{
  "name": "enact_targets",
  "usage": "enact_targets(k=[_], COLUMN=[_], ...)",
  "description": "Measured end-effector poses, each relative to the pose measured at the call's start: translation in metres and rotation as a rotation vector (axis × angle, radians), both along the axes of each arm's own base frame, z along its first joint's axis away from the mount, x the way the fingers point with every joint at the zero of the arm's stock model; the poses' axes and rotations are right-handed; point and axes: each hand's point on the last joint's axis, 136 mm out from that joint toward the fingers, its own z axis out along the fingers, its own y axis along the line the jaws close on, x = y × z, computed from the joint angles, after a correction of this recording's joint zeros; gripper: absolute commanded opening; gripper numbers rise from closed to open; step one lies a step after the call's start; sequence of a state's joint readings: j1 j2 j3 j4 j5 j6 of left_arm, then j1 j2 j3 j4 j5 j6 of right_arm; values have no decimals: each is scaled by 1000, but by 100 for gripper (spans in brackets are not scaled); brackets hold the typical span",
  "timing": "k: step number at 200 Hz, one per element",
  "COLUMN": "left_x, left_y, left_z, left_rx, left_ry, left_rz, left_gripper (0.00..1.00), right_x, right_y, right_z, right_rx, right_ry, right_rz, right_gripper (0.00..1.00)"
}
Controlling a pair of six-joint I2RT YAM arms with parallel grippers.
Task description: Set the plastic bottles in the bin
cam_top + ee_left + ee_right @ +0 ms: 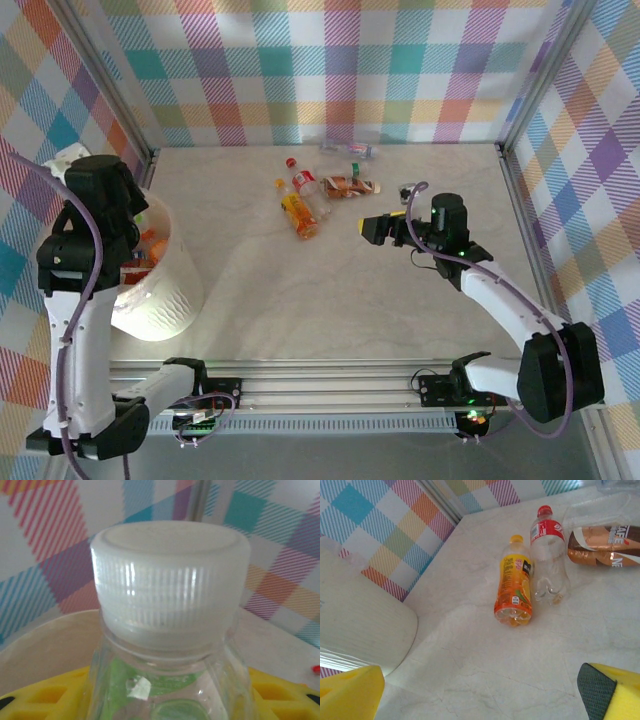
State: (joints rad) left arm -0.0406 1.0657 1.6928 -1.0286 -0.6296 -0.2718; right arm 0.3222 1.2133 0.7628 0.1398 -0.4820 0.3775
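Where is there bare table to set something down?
The near middle of the table, between the bin and the right arm, is bare. So is the far-left corner beyond the bin. Crowded: far middle, where the orange-label bottle, red-label bottle and brown-label bottle cluster.

Walls (330, 60): pastel plaid in teal, orange, purple, yellow and pink. Table (330, 310): pale cream, faint marbling. Bin (165, 300): white, ribbed. On my right cam I've got an orange bottle (514, 587) w/ orange cap, a red-label bottle (547, 555) w/ clear body and red cap, and a brown-label bottle (605, 545). Left cam: clear bottle (170, 690), white cap (170, 580), green label showing through. Left fingers (40, 697) yellow; right fingers (350, 692) yellow, pad (594, 687) black.
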Motion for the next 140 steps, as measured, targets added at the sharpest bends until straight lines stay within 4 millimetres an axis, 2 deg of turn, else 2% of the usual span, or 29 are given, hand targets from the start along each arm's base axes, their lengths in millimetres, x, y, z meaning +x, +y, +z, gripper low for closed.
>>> enact_targets(k=[33, 70, 140], left_x=[-12, -24, -23], left_y=[33, 65, 87], left_z=[-14, -46, -73], left_rx=[-31, -61, 35], left_ry=[41, 129, 293], left_rz=[111, 222, 274], left_gripper=[48, 48, 48], right_x=[0, 0, 2], right_y=[0, 0, 1], right_z=[-4, -5, -12], right_rx=[-3, -6, -23], right_ry=[14, 16, 21], right_rz=[0, 1, 8], right_gripper=[100, 100, 100])
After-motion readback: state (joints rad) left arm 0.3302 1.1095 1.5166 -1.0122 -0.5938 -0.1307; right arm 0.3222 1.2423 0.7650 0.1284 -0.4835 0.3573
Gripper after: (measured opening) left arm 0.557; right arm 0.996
